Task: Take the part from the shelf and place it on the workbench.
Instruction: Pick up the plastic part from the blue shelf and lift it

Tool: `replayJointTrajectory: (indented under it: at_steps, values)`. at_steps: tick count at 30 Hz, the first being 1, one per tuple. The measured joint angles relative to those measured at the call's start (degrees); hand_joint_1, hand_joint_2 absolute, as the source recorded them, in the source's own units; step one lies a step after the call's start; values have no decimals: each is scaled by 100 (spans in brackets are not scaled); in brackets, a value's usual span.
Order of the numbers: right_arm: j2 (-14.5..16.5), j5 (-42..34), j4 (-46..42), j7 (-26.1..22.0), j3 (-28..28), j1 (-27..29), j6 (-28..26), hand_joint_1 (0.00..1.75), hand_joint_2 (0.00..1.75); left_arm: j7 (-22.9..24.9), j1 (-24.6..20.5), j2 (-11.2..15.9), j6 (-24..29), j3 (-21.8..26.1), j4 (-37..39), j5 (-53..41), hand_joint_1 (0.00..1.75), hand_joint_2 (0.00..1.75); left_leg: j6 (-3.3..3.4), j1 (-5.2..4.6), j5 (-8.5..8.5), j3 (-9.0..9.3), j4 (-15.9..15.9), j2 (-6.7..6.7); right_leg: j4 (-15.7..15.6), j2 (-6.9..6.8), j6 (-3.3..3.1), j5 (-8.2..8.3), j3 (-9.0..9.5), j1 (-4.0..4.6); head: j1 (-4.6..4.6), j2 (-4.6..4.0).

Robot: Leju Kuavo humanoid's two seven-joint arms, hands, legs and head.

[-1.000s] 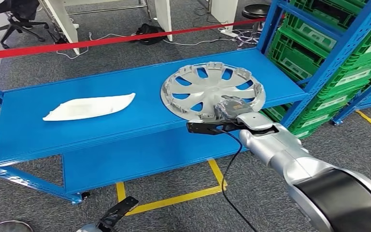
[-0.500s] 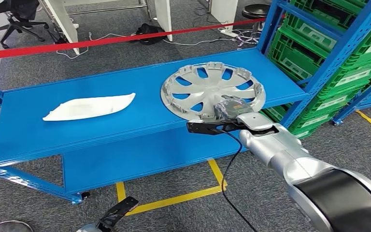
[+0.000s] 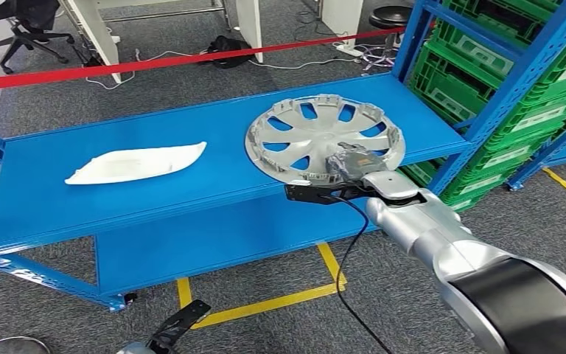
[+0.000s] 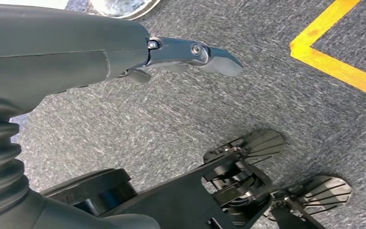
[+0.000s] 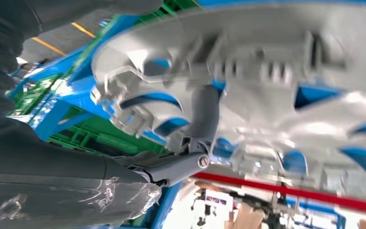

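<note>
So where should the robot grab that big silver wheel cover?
Probably at the near rim of the wheel cover, coming from the shelf's front edge, where the right hand already is. It lies flat with its ridged rim turned up, so fingers can hook through a gap between the spokes and pinch the rim.

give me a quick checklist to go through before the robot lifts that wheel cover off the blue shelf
1. Right hand at the wheel cover near rim: ok.
2. Finger hooked through a cover opening: not yet.
3. Grip firm enough to lift: cannot tell.
4. Cover flat on the blue shelf, nothing lying on it: ok.
5. White part well apart from the cover: ok.
6. Left hand hanging over the floor, holding nothing: ok.
</note>
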Motion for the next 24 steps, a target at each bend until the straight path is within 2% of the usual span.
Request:
replayJointTrajectory:
  at_steps: [8, 13, 24]
  values:
    - [-1, -123, -211, -140, -107, -401, -271, 0, 175, -1, 13, 10, 9, 0, 0, 19, 0, 175, 4, 0, 3, -1, 0, 0, 0, -1, 1, 2, -1, -1, -1, 1]
    - [1, -119, -290, -161, -135, -598, -225, 0, 175, -2, 12, 10, 10, 0, 0, 19, 0, 175, 4, 0, 3, -1, 0, 0, -1, -4, 1, 1, 0, -1, 0, 0]
    - [4, 77, -285, -87, -66, -398, 64, 0, 175, -1, -10, 6, 5, 0, 0, 8, 0, 175, 5, 0, 2, -3, 0, 0, -2, -4, 1, 1, -1, -1, 0, 0]
